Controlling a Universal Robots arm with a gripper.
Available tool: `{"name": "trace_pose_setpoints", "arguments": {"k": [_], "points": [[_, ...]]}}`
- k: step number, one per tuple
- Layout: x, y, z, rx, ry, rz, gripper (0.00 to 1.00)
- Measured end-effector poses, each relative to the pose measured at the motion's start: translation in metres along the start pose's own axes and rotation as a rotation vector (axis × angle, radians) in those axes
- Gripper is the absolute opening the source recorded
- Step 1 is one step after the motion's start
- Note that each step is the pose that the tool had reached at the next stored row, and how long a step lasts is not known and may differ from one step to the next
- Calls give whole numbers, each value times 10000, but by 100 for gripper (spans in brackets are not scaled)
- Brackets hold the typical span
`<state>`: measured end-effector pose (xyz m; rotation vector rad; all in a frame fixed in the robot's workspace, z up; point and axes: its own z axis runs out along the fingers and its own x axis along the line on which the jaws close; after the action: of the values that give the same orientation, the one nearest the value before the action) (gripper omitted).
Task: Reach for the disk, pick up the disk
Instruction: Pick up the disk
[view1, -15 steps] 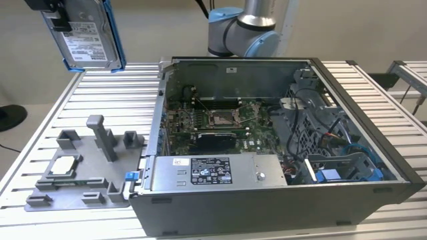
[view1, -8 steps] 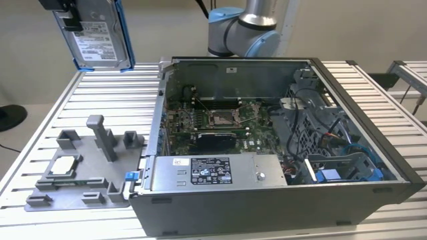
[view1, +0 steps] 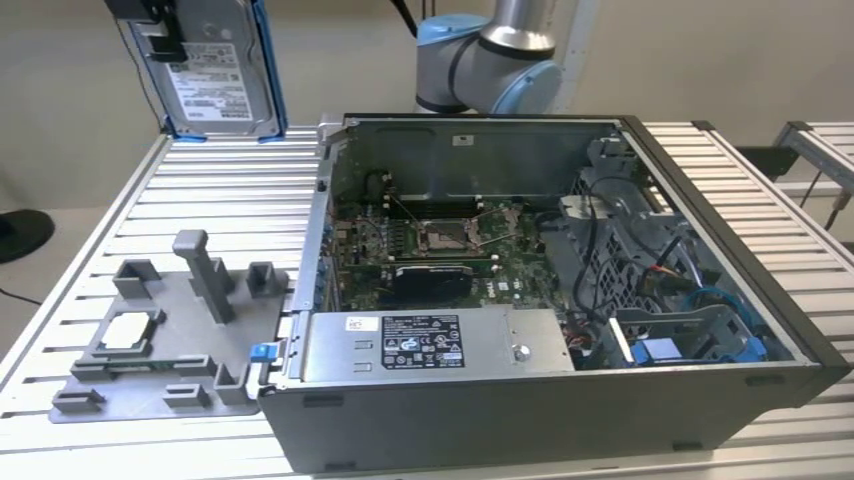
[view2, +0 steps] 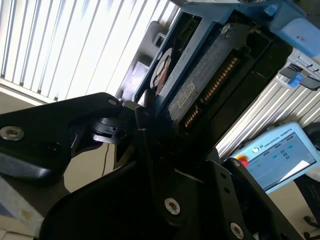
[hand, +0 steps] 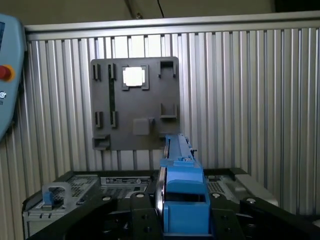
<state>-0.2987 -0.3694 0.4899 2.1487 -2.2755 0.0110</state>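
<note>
Gripper (view1: 162, 42) is clamped on the disk (view1: 214, 72). The disk hangs upright in the air, clear of the worktop (view1: 747, 190), at abt 11 o'clock from the open PC case (view1: 561, 300) in the exterior view. Pick-up looks done, so the risk now is mostly the hold itself.

The grip sits at one end of the drive, w/ most of its body hanging free. My guess is a knock or a fast swing could lever it loose. In the first wrist view the blue bracket (hand: 183, 197) sits between the gripper's black parts. If the squeeze is on plastic, not metal, it may flex & let the drive slip. The second wrist view shows the connector edge (view2: 210, 87) close to the gripper, and rubbing there could harm the contacts. A drop would land on the slatted worktop or on the grey fixture plate (view1: 160, 340), at 8 o'clock from the case.
</note>
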Motion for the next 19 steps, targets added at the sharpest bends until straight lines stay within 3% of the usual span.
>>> {"name": "trace_pose_setpoints", "arguments": {"k": [19], "points": [[-25,-439,-14,-8,0,0,0]]}}
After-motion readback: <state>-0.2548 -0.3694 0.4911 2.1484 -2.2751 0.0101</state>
